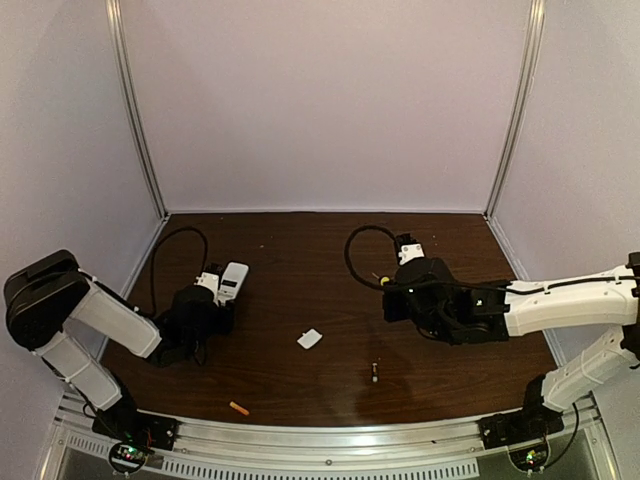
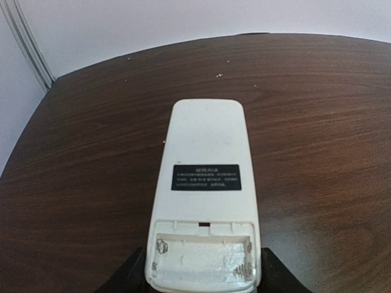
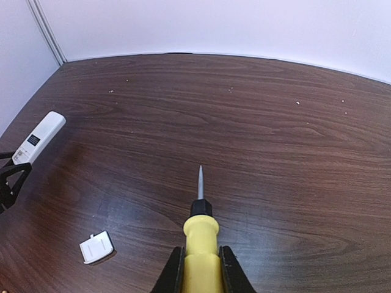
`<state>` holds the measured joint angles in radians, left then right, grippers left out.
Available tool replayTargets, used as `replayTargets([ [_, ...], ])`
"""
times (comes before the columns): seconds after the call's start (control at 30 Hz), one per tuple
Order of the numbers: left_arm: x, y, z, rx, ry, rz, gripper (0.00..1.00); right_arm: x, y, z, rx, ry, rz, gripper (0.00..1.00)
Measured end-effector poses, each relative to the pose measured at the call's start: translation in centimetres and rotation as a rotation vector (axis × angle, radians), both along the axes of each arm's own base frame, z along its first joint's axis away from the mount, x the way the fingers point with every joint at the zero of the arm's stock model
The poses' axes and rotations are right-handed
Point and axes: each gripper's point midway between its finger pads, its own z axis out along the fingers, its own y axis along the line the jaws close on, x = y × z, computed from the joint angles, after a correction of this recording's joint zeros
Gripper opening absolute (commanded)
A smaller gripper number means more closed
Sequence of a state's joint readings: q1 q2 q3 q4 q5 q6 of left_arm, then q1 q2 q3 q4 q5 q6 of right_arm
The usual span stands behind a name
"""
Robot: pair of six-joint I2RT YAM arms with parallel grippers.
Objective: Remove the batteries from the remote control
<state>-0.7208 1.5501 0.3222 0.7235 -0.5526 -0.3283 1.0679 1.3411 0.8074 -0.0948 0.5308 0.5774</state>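
Left hand [image 1: 212, 300] grasping remote [image 2: 206, 159] at tabletop [image 1: 300, 260] left, its empty bay facing up. Right hand [image 3: 201, 268] clenching screwdriver [image 3: 200, 235]. Orange battery [image 1: 239, 408] lying near front edge. Dark battery [image 1: 375, 372], apparently, lying near cover [image 3: 96, 247].
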Motion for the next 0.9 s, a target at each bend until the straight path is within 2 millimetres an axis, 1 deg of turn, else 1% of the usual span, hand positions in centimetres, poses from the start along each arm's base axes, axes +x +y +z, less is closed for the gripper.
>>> replayTargets([
  [0.13,0.0,0.5,-0.9,-0.014,0.033,0.009,0.00,0.5,0.9,-0.7,-0.008,0.000,0.007,0.00],
  [0.3,-0.4,0.5,-2.1,-0.018,0.080,-0.002,0.00,1.2,2.3,-1.6,-0.033,0.004,0.021,0.00],
  [0.5,-0.8,0.8,-2.8,-0.038,0.110,0.005,0.00,1.8,3.9,-2.3,-0.030,0.009,0.045,0.00],
  [0.63,-1.1,1.0,-3.2,-0.056,0.128,0.020,0.00,2.2,4.5,-2.7,-0.025,0.005,0.052,0.00],
  [0.77,-1.2,1.1,-3.5,-0.079,0.138,0.037,0.14,2.6,5.4,-3.5,-0.025,0.004,0.057,0.00],
  [0.8,-1.2,1.1,-3.6,-0.082,0.141,0.040,0.23,2.7,5.6,-3.8,-0.025,0.004,0.058,0.00],
  [0.83,-1.2,1.1,-3.7,-0.084,0.143,0.042,0.28,2.9,5.9,-4.0,-0.023,0.004,0.061,0.00],
  [0.9,-1.3,1.2,-3.9,-0.087,0.148,0.047,0.41,3.1,6.3,-4.3,-0.020,0.003,0.063,0.00],
])
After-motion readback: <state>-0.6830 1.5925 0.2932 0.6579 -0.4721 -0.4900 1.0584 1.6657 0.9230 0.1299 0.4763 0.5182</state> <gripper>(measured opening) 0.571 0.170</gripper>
